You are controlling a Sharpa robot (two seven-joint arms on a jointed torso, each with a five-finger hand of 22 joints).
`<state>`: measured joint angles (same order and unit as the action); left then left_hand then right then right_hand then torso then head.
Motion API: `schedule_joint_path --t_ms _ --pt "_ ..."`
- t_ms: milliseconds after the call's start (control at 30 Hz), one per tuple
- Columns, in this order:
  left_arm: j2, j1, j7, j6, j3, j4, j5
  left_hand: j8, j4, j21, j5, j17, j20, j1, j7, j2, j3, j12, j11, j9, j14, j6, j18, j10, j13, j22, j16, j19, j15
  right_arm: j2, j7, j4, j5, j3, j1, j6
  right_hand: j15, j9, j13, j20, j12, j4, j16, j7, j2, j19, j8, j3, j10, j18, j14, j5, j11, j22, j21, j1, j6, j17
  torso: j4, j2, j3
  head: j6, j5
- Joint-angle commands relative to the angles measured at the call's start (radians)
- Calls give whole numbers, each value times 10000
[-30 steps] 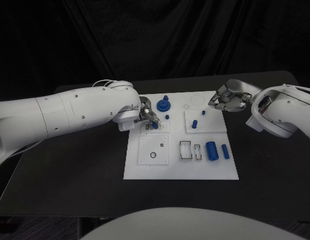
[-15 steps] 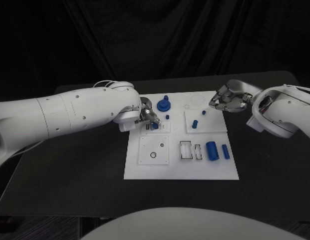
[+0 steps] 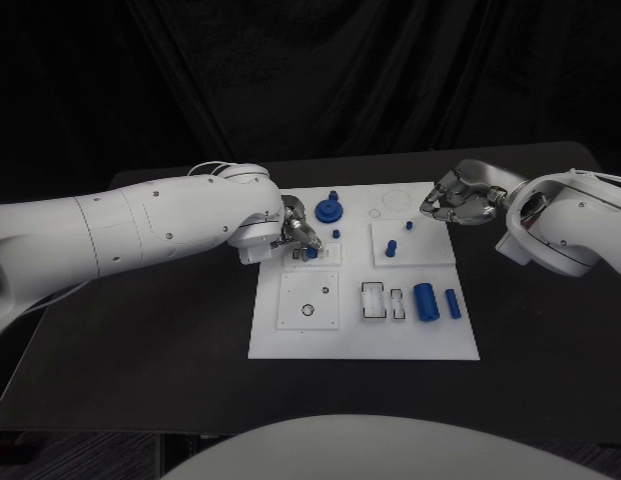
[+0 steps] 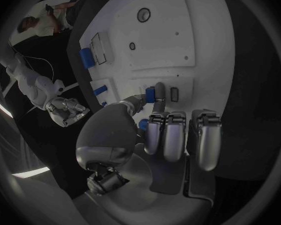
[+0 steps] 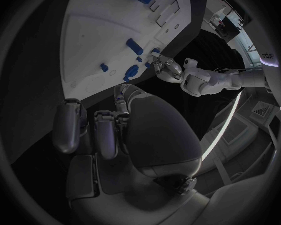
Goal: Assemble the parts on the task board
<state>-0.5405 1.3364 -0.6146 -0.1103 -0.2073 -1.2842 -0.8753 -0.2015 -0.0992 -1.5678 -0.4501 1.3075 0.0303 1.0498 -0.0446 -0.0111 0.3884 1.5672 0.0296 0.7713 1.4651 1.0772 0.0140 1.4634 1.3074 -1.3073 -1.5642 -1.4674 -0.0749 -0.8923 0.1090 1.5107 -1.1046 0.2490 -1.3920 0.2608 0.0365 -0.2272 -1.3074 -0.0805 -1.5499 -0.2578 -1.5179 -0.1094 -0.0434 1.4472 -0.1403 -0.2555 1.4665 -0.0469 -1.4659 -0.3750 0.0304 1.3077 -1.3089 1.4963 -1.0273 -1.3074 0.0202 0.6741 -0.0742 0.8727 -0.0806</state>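
The white task board (image 3: 361, 335) lies mid-table. My left hand (image 3: 296, 236) hovers over its far left part and pinches a small blue part (image 4: 150, 91) between thumb and a finger, just beside a small slot (image 4: 173, 93) in the board. The same blue part (image 3: 310, 252) shows below the fingertips in the head view. A round blue part (image 3: 328, 211) with a peg stands just beyond the hand. My right hand (image 3: 457, 200) hangs at the board's far right edge, fingers curled in with nothing visible in them. Blue cylinders (image 3: 424, 301) lie at the near right.
Small blue pegs (image 3: 394, 244) stand on a raised white square on the board's right. Two white slotted blocks (image 3: 374, 298) sit beside the cylinders. A square plate with a dark ring (image 3: 306, 310) lies at the near left. Black table (image 3: 137, 350) surrounds the board.
My left hand's fingers have stayed where they were, still pinching the blue part. The right hand has barely moved.
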Motion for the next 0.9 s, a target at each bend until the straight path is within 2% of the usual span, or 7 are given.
schedule_joint_path --t_ms 33,400,500,567,633,800,900 --pt "-11 -82 -4 -175 -41 -12 -17 40 13 -30 -36 2633 51 12 54 -80 53 36 32 20 1057 7 -140 1074 2634 -2635 -66 -1034 -30 -17 223 0 -8 -7 26 -84 -65 -10 -2332 20 59 17 49 -27 31 -55 47 -68 658 -166 -800 -39 54 1787 60 73 -6 -2067 -7 3 7 -1 11" --pt "-11 -84 -7 -196 -41 -21 -17 57 41 -30 14 2633 46 -10 45 -59 96 36 27 35 1057 1 -140 1074 2634 -2635 -66 -1034 -30 -21 258 -5 -8 -7 30 -138 -65 -12 -2323 19 68 24 53 -30 34 -63 51 -80 646 -170 -799 -40 54 1782 77 76 0 -2064 -11 -6 6 -1 -21" --pt "-2 -84 -7 -204 -41 -17 -17 102 9 -30 554 2633 23 -155 33 -53 110 36 15 74 1057 -3 -140 1074 2634 -2635 -66 -1034 -20 -17 262 -4 -8 -7 31 -150 -65 -12 -2323 19 68 24 53 -30 34 -63 51 -80 646 -170 -799 -40 54 1782 77 76 0 -2064 -5 -4 6 -1 -25" --pt "7 -84 -8 -211 -41 -5 -17 150 -65 -30 1111 2633 -1 -290 19 -63 54 36 1 96 1057 -13 -140 1074 2634 -2635 -66 -1034 -9 -14 269 -5 -8 -7 32 -166 -65 -12 -2323 19 68 24 53 -30 34 -63 51 -80 646 -170 -799 -40 54 1782 77 76 0 -2064 -2 -2 5 -1 -14" --pt "17 -84 -9 -219 -41 14 -17 236 -275 -30 1886 2633 -38 -531 -16 -62 -161 36 -32 95 1057 -34 -140 1074 2634 -2635 -66 -1034 17 -12 278 -7 -8 -7 33 -184 -65 -13 -2318 19 72 25 65 -32 34 -73 54 -84 640 -175 -793 -40 56 1776 97 76 5 -2052 -3 0 7 -1 -9" --pt "27 -85 -5 -285 -41 80 -17 423 -657 -30 2633 2633 -108 -903 -91 14 -652 36 -98 49 1057 -101 -140 1074 2634 -2635 -66 -1034 69 -14 292 -3 -8 -7 34 -210 -65 -14 -2318 18 72 26 78 -33 33 -86 55 -85 640 -181 -788 -40 57 1767 125 74 6 -2039 2 -4 1 -1 -12" --pt "34 -86 -5 -348 -41 141 -18 514 -781 -30 2768 2633 -144 -1001 -121 66 -876 36 -125 28 1057 -152 -140 1074 2634 -2635 -66 -1034 94 -11 295 -4 -8 -7 34 -223 -65 -14 -2318 18 72 26 78 -33 33 -86 55 -85 640 -181 -788 -40 57 1767 125 74 6 -2039 13 1 -4 -1 -31"
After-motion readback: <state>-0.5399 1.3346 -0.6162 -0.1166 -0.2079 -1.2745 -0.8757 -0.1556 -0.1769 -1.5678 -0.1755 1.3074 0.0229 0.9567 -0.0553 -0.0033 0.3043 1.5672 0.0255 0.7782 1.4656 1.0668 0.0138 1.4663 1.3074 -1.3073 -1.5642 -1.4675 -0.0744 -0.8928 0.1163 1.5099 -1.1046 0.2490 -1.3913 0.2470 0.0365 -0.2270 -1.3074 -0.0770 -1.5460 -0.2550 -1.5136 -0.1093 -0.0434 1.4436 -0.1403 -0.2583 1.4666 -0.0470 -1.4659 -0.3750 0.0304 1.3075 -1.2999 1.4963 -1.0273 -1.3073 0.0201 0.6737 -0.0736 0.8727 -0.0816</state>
